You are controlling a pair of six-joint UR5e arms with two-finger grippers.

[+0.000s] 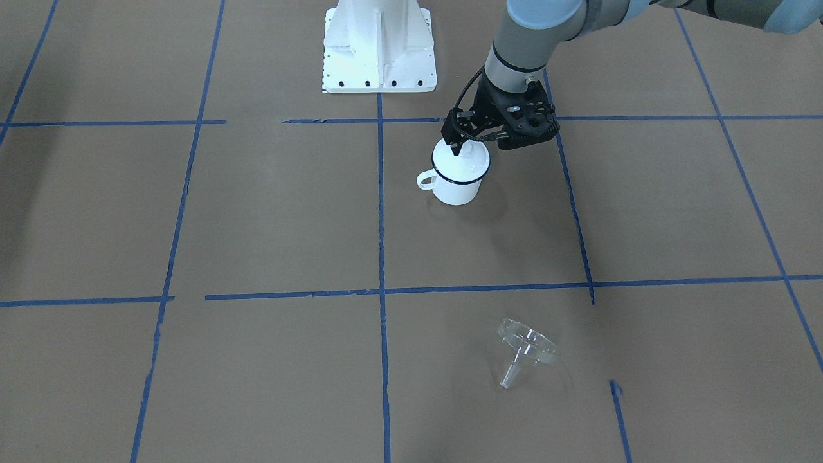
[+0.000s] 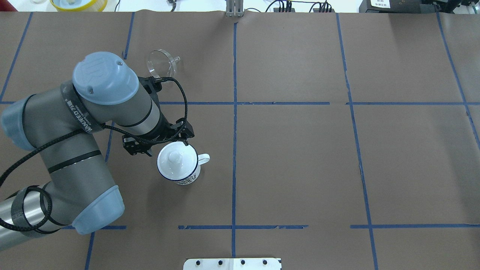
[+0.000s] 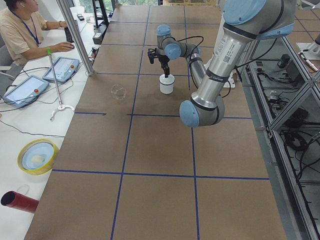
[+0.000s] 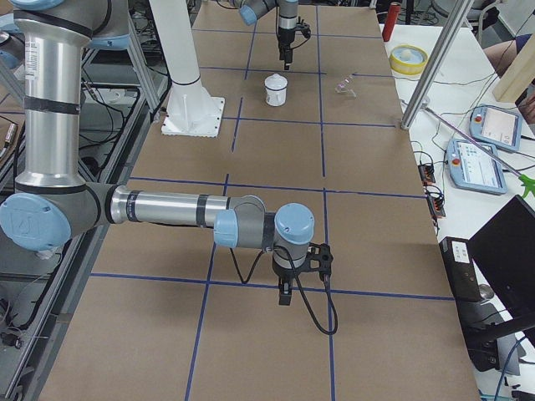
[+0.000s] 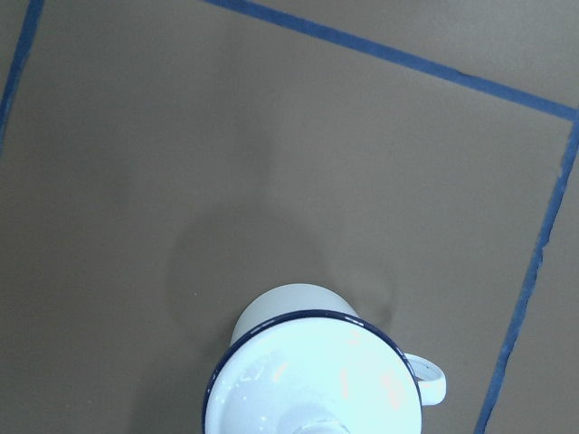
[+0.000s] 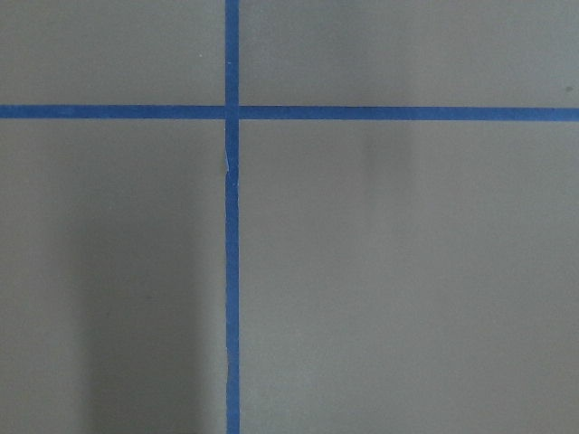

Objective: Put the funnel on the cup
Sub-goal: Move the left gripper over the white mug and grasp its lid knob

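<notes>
The cup (image 1: pixel 458 186) is a white mug with a dark blue rim, standing upright near the robot's base, its handle toward the table's middle. A white domed lid (image 2: pixel 174 159) with a knob sits on it. The cup also shows at the bottom of the left wrist view (image 5: pixel 289 312). The clear funnel (image 1: pixel 527 347) lies tipped on its side on the far part of the table, well apart from the cup; it also shows in the overhead view (image 2: pixel 162 63). My left gripper (image 1: pixel 455 149) hovers just above the cup's rim, fingers open and empty. My right gripper (image 4: pixel 285 296) hangs over bare table far away; I cannot tell its state.
The white robot base (image 1: pixel 379 45) stands just behind the cup. A yellow bowl (image 3: pixel 37 155) and a red cylinder (image 3: pixel 17 200) lie off the table's far edge. An operator (image 3: pixel 20 30) sits there beside tablets, and a metal pole (image 3: pixel 75 35) stands at that edge.
</notes>
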